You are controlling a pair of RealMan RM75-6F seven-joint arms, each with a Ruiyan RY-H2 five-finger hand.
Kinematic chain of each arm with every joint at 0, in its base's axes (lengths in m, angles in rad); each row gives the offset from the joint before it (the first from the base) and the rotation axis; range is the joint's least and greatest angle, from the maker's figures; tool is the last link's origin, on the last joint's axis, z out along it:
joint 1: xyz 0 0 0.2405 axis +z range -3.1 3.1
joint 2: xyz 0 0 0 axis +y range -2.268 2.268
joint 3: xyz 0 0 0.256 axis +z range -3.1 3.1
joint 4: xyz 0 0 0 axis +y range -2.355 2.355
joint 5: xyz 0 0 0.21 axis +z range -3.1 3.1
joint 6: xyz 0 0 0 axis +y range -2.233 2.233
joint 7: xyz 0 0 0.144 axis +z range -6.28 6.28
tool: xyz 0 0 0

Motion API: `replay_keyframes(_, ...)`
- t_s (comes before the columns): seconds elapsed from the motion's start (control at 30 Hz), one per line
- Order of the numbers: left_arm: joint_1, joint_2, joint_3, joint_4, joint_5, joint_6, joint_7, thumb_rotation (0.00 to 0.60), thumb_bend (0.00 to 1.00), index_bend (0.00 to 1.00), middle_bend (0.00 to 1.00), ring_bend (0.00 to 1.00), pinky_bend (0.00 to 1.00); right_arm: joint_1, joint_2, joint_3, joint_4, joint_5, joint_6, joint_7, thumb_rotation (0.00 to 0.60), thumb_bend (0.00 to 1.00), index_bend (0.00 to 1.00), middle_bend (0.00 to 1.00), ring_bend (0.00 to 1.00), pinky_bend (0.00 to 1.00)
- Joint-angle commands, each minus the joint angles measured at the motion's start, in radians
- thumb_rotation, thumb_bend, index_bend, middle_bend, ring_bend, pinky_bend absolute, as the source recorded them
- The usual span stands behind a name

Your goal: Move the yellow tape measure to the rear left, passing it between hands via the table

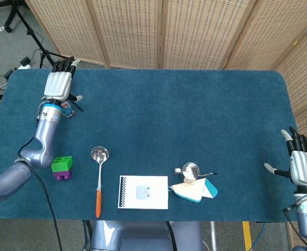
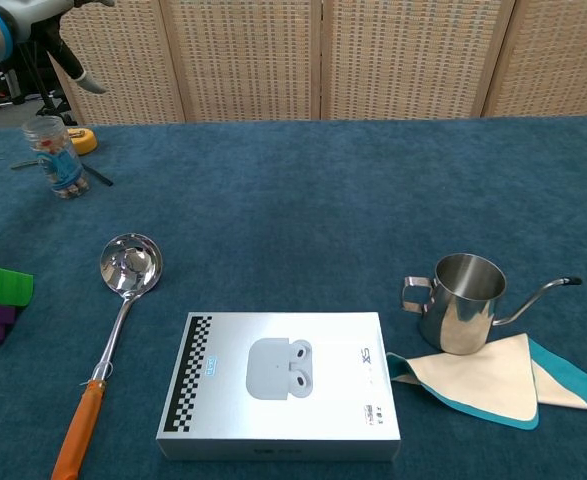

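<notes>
1. I see the yellow tape measure [image 2: 82,141] lying on the blue table [image 1: 169,125] at its rear left corner, just behind a small clear jar [image 2: 54,157] with a blue and red figure inside. Nothing holds the tape measure.

2. My left hand [image 1: 57,83] hangs above that corner, fingers spread apart and pointing toward the back screen, holding nothing. I judge the placing done and the step in hand to be the retreat.

3. To do it well, I would lift the left hand straight up before swinging the arm home, so that the fingers clear the jar and the thin black stick [image 2: 97,175] lying beside it. A sideways sweep could knock the jar into the tape measure.

4. My right hand [image 1: 298,163] waits above the right edge of the table, fingers apart and empty. I would leave it there.

5. In the head view the left hand covers the tape measure entirely; only the chest view shows it, small and partly behind the jar.

6. In the chest view the left hand is cut off at the top left corner, with the wrist, part of the hand and the thumb showing.

7. The left hand stands well above the table.

8. The jar's contents are too small to identify.
</notes>
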Motion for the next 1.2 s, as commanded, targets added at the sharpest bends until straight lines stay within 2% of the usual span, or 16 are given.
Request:
replay_keyframes(0.03, 0.172, 0.192, 0.067, -0.385, 0.021, 0.164, 0.081, 0.600, 0.03, 0.00, 0.00, 0.00, 0.00, -0.005, 0.006, -0.003, -0.013, -0.009, 0.013, -0.008, 0.600, 0.10, 0.08, 0.00, 0.00, 0.00)
replay_keyframes(0.23, 0.317, 0.319, 0.146, -0.706, 0.078, 0.347, 0.160, 0.600, 0.05, 0.00, 0.00, 0.00, 0.00, -0.016, 0.022, -0.005, -0.051, -0.020, 0.042, -0.029, 0.600, 0.10, 0.08, 0.00, 0.00, 0.00)
replay_keyframes(0.43, 0.452, 0.374, 0.260, -0.856, 0.178, 0.522, 0.248, 0.600, 0.06, 0.00, 0.00, 0.00, 0.00, -0.025, 0.036, -0.009, -0.085, -0.038, 0.070, -0.050, 0.600, 0.10, 0.08, 0.00, 0.00, 0.00)
replay_keyframes(0.63, 0.582, 0.382, 0.345, -0.918, 0.183, 0.631, 0.251, 0.600, 0.06, 0.00, 0.00, 0.00, 0.00, -0.035, 0.046, -0.026, -0.130, -0.077, 0.108, -0.098, 0.600, 0.10, 0.08, 0.00, 0.00, 0.00)
replay_keyframes(0.83, 0.675, 0.382, 0.413, -0.917, 0.225, 0.719, 0.275, 0.600, 0.06, 0.00, 0.00, 0.00, 0.00, -0.041, 0.058, -0.050, -0.168, -0.124, 0.132, -0.148, 0.600, 0.10, 0.08, 0.00, 0.00, 0.00)
replay_keyframes(1.03, 0.739, 0.376, 0.441, -0.904, 0.278, 0.786, 0.244, 0.600, 0.06, 0.00, 0.00, 0.00, 0.00, -0.039, 0.077, -0.069, -0.199, -0.132, 0.107, -0.189, 0.600, 0.10, 0.08, 0.00, 0.00, 0.00)
replay_keyframes(1.2, 0.762, 0.380, 0.443, -0.867, 0.284, 0.790, 0.211, 0.600, 0.06, 0.00, 0.00, 0.00, 0.00, -0.035, 0.081, -0.067, -0.207, -0.111, 0.086, -0.195, 0.600, 0.10, 0.08, 0.00, 0.00, 0.00)
